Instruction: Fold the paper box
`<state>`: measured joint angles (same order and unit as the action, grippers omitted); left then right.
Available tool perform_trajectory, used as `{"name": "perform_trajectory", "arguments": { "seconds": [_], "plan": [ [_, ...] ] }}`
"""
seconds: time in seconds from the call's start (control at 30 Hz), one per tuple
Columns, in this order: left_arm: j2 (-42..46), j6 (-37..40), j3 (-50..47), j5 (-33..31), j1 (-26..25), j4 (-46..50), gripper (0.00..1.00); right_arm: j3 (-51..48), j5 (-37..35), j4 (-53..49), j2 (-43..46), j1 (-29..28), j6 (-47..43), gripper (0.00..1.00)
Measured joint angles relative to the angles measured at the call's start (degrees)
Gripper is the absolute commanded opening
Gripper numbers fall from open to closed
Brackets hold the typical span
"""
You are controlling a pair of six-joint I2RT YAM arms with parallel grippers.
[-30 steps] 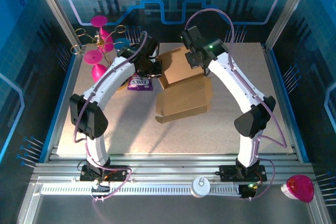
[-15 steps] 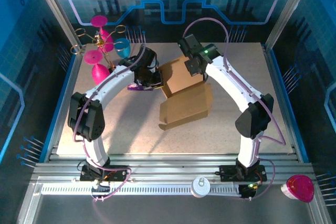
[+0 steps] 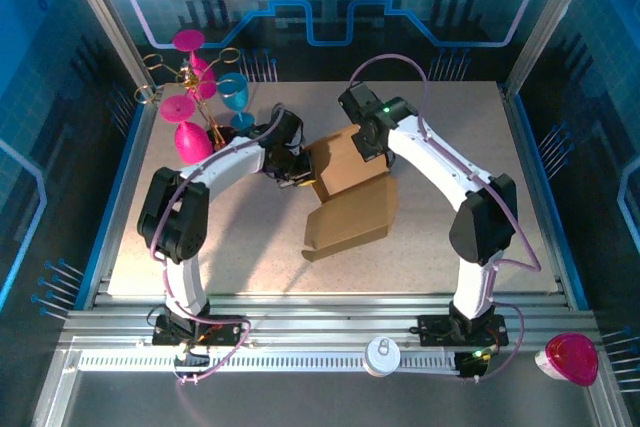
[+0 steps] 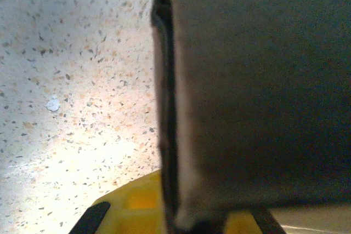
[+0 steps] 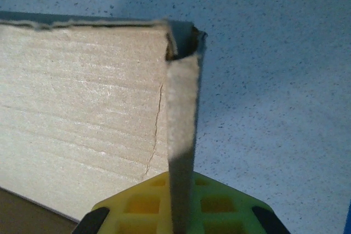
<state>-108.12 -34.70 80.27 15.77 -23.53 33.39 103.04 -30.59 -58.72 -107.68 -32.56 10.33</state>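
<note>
The paper box [image 3: 350, 209] is a brown cardboard box lying in the middle of the table, with its front flap spread toward me. My left gripper [image 3: 297, 169] is at the box's left edge, shut on a cardboard panel. In the left wrist view that panel [image 4: 258, 80] rises dark and edge-on from between the yellow fingers [image 4: 131, 204]. My right gripper [image 3: 368, 147] is at the box's far side, shut on a wall. The right wrist view shows that wall's edge [image 5: 182, 113] running straight up from between the yellow pads [image 5: 219, 204], beside a lit brown panel [image 5: 82, 97].
A wire rack with pink glasses [image 3: 190, 97] and a blue cup [image 3: 236, 95] stands at the back left, close to my left arm. A pink object [image 3: 570, 357] and a white round part [image 3: 382, 354] sit on the near rail. Metal frame posts edge the table.
Both grippers have drawn closer together and toward me, and the box has slid and turned with them. My left arm now covers the purple packet seen earlier.
</note>
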Motion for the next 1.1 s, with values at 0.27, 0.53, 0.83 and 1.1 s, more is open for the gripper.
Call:
{"name": "perform_trajectory", "arguments": {
  "seconds": [0.27,0.53,0.83,1.1],
  "plan": [
    [-2.03,-2.1,-1.7,0.02,-0.15,-4.46,0.13,-0.63,1.31,-0.11,-0.7,0.0,-0.02,0.0],
    [-5.01,-2.95,-2.67,-0.74,-0.09,-8.26,0.18,-0.63,2.32,-0.81,-2.19,0.24,-0.07,0.0],
    [-5.7,-3.43,-2.71,-1.38,0.0,-10.29,0.22,-0.63,3.45,-1.46,-2.51,0.5,-0.28,0.0],
    [-6.45,-4.02,-2.91,-1.38,0.0,-11.26,0.18,-0.63,3.89,-1.7,-3.45,1.11,-0.26,0.0]
  ]
}}
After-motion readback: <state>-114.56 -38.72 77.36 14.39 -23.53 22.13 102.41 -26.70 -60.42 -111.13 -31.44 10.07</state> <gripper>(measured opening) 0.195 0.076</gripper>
